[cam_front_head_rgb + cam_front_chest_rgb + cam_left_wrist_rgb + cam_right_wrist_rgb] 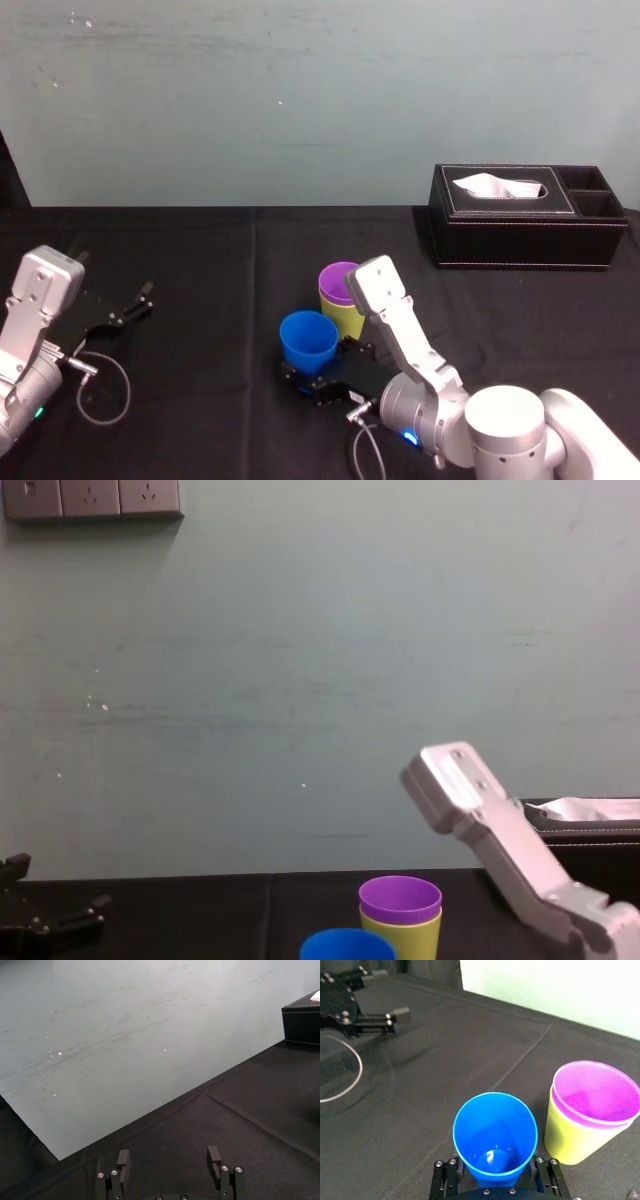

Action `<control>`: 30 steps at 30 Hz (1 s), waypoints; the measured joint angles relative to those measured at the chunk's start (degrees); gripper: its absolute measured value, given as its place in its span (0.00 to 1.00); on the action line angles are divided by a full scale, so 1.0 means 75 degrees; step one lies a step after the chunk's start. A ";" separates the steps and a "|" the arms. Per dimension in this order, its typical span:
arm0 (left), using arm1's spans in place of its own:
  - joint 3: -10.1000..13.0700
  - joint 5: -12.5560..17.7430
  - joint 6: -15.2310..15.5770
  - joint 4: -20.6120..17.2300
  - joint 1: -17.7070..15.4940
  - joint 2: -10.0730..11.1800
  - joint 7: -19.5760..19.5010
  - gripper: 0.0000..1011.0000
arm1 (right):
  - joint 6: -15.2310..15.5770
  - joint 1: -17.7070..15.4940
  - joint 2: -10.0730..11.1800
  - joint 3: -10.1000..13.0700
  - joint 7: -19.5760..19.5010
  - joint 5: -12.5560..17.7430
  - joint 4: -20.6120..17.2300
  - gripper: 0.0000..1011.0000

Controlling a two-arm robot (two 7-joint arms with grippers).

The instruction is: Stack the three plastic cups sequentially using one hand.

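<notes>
Right gripper is clamped on the blue cup. The right wrist view is the one that really shows it: the black fingers sit on either side of the cup's narrow lower end, and you look straight down into the open top. From the head view you mostly just get the silver arm bent over it with the blue light near the wrist.

The purple cup is already nested inside the yellow-green cup, upright on the black table. The blue one is just beside that pair, on the robot's left of it. The head view makes them look like they're touching, but the wrist cam shows a small gap. Can't tell if the blue cup's base is on the table or lifted.

Left gripper is parked over at the left of the table, with its fingers apart in the left wrist view. The black tissue box sits at the far right.
</notes>
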 joint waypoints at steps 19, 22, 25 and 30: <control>0.0000 0.0000 0.0000 0.0000 0.0000 0.0000 0.0000 0.99 | 0.1227 0.0330 0.0326 0.0161 0.0358 0.0263 -0.1445 0.70; 0.0000 0.0000 0.0000 0.0000 0.0000 0.0000 0.0000 0.99 | 0.1387 0.0505 0.0329 0.0251 0.0359 0.0361 -0.1550 0.70; 0.0000 0.0000 0.0000 0.0000 0.0000 0.0000 0.0000 0.99 | 0.1471 0.0626 0.0344 0.0296 0.0359 0.0413 -0.1593 0.70; 0.0000 0.0000 0.0000 0.0000 0.0000 0.0000 0.0000 0.99 | 0.1619 0.0912 0.0397 0.0394 0.0343 0.0506 -0.1628 0.70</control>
